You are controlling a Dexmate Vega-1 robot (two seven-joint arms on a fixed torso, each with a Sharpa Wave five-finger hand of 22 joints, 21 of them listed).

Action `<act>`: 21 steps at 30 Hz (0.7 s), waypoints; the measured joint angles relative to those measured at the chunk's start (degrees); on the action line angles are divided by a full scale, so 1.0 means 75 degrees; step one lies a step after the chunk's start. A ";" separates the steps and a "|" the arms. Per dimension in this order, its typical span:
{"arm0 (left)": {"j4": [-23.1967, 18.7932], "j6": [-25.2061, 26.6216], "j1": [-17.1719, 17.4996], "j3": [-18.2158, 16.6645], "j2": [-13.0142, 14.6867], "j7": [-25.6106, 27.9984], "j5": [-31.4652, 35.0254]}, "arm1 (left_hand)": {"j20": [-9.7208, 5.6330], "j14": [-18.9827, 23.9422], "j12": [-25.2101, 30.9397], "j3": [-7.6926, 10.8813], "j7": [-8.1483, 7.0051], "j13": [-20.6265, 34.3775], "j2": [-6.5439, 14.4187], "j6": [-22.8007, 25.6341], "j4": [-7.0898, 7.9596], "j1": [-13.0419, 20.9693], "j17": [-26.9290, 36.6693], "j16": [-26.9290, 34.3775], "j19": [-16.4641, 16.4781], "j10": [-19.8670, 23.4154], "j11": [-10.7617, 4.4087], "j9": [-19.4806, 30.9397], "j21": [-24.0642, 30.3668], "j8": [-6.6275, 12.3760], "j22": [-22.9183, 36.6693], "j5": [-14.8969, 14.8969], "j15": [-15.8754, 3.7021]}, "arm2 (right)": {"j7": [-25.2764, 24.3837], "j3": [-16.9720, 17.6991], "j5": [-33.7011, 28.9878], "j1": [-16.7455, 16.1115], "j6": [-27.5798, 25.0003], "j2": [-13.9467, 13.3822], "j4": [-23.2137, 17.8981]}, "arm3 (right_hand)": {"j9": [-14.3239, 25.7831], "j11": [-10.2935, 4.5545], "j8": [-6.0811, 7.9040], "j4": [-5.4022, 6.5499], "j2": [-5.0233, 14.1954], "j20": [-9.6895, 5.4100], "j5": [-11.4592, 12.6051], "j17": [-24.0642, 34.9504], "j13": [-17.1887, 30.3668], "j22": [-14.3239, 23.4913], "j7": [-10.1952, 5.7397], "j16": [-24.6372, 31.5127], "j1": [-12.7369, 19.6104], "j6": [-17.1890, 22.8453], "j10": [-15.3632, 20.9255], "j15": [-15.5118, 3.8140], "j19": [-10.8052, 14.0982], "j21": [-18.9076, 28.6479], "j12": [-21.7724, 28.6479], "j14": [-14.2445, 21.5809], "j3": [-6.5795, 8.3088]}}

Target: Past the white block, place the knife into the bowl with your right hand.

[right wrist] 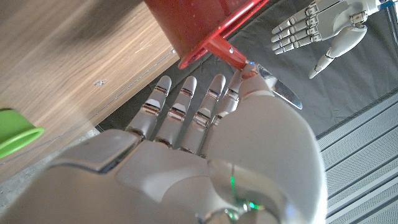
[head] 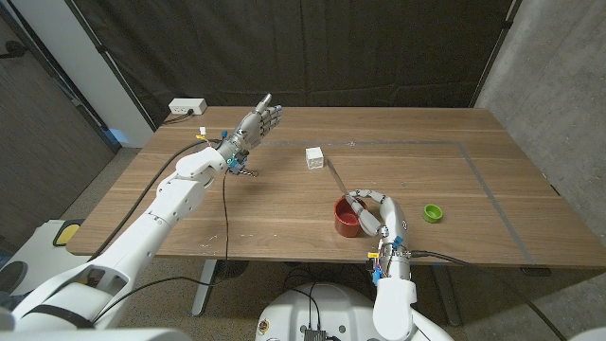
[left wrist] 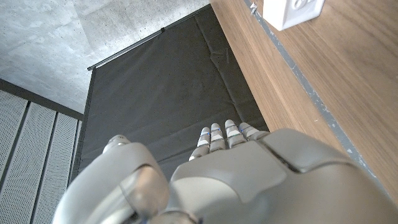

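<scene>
The red bowl (head: 347, 220) (right wrist: 199, 22) stands near the table's front edge, right of centre. My right hand (head: 381, 218) (right wrist: 205, 149) is at the bowl's right side, fingers curving over the rim. In the right wrist view its thumb and a fingertip pinch a knife (right wrist: 264, 74) with a red handle and silver blade, right at the bowl's rim. The white block (head: 314, 157) (left wrist: 292, 12) sits on the table beyond the bowl. My left hand (head: 256, 123) (left wrist: 249, 180) (right wrist: 323, 28) hangs above the far left of the table, fingers straight and close together, holding nothing.
A small green cup (head: 433, 213) (right wrist: 15, 134) stands to the right of my right hand. A white socket box (head: 187, 106) lies at the far left corner. Tape lines (head: 473, 166) mark a rectangle on the tabletop. A dark curtain hangs behind the table.
</scene>
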 measured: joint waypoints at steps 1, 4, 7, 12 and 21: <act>-0.0003 0.0000 0.0005 0.0000 0.0000 0.0000 0.0000 | 0.0000 0.0000 0.0000 0.0000 0.0000 0.0000 0.0002 0.0000 0.0000 0.0003 0.0000 0.0000 0.0000 0.0000 0.0000 0.0000 0.0000 0.0000 0.0000 0.0000 0.0000 | 0.0010 0.0000 0.0003 0.0000 -0.0007 0.0000 0.0000 | 0.0056 0.0005 0.0000 -0.0001 0.0012 0.0001 0.0000 0.0000 0.0000 0.0000 -0.0030 0.0000 -0.0012 -0.0030 -0.0088 0.0000 -0.0056 0.0000 -0.0036 -0.0087 0.0001; -0.0028 -0.0006 0.0023 0.0000 0.0000 0.0025 0.0000 | 0.0000 0.0000 0.0000 0.0000 0.0000 0.0000 0.0010 0.0000 0.0000 0.0012 0.0000 0.0000 0.0000 0.0000 0.0000 0.0000 0.0000 0.0000 0.0000 0.0000 0.0000 | 0.0086 0.0010 0.0029 -0.0017 -0.0057 -0.0038 -0.0062 | 0.0093 0.0008 0.0001 -0.0010 0.0034 0.0055 -0.0002 0.0000 0.0000 0.0000 -0.0154 0.0000 -0.0114 -0.0153 -0.0361 0.0022 -0.0111 0.0000 -0.0100 -0.0306 0.0052; -0.0067 -0.0007 0.0047 -0.0003 0.0010 0.0044 0.0000 | 0.0000 0.0000 0.0000 0.0000 0.0000 0.0000 -0.0053 0.0000 0.0000 0.0075 0.0000 0.0000 0.0000 0.0000 0.0000 0.0000 0.0000 0.0000 0.0000 0.0000 0.0000 | 0.0156 0.0015 0.0060 -0.0031 -0.0103 -0.0067 -0.0103 | 0.0109 0.0052 -0.0044 -0.0009 0.0012 0.0055 -0.0002 0.0000 0.0000 0.0000 -0.0261 0.0000 -0.0171 -0.0235 -0.0481 0.0053 -0.0188 0.0000 -0.0099 -0.0407 0.0054; -0.0131 -0.0007 0.0089 -0.0013 0.0041 0.0074 0.0004 | -0.0001 0.0000 0.0000 0.0000 0.0000 0.0000 -0.0068 0.0000 0.0000 0.0090 0.0000 0.0000 0.0000 0.0000 0.0000 0.0000 0.0000 0.0000 0.0000 0.0000 0.0000 | 0.0248 0.0015 0.0105 -0.0052 -0.0148 -0.0110 -0.0151 | 0.0134 0.0103 -0.0068 -0.0010 0.0038 0.0108 -0.0001 -0.0001 0.0000 -0.0001 -0.0268 0.0000 -0.0276 -0.0387 -0.0568 0.0052 -0.0241 0.0000 -0.0099 -0.0487 0.0054; -0.0156 0.0013 0.0109 -0.0015 0.0077 0.0063 0.0008 | -0.0001 0.0042 0.0000 -0.0033 0.0000 0.0000 -0.0038 0.0000 -0.0033 0.0118 0.0000 0.0000 0.0000 0.0030 -0.0029 0.0000 0.0000 0.0000 0.0000 0.0000 -0.0042 | 0.0408 -0.0005 0.0168 -0.0074 -0.0150 -0.0208 -0.0205 | 0.0123 0.0209 -0.0207 0.0106 -0.0102 0.0149 -0.0034 -0.0001 0.0001 -0.0001 -0.0257 0.0000 -0.0670 -0.0782 -0.0801 0.0052 -0.0281 0.0000 -0.0095 -0.0570 -0.0021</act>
